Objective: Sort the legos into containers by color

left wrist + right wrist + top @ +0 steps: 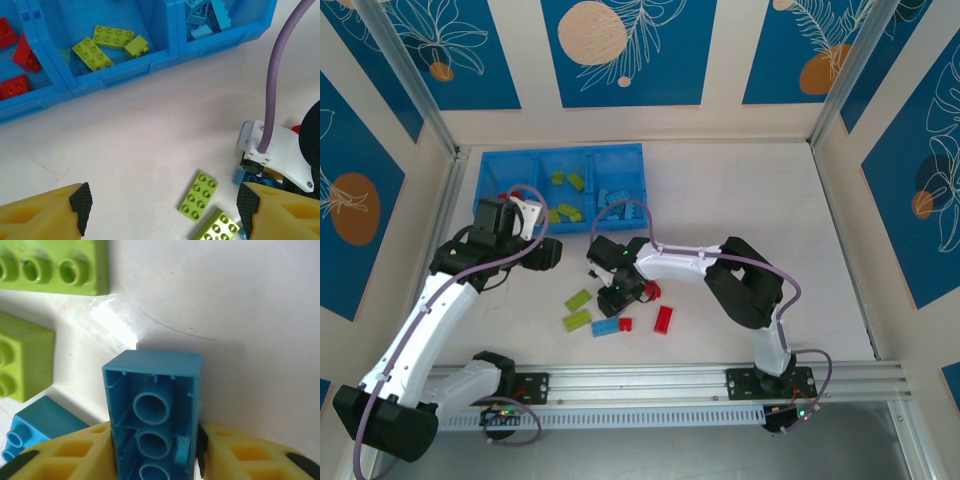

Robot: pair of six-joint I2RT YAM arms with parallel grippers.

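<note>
Blue brick (152,405) in right hand (154,440); white table (250,315) ahead.

Bright, even light. White glare on table (260,300) ahead-left of right pincer (156,455); soft shadow right of its blue brick (152,385). Focus sharp.

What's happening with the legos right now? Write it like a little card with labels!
tray: three boxes side by side
left box: red bricks
middle box: green bricks
right box: blue bricks
left pincer: open, empty, above the table near the tray
right pincer: shut on a light blue brick, hollow side showing
loose on table: loose green bricks, loose red bricks, one loose blue brick
</note>
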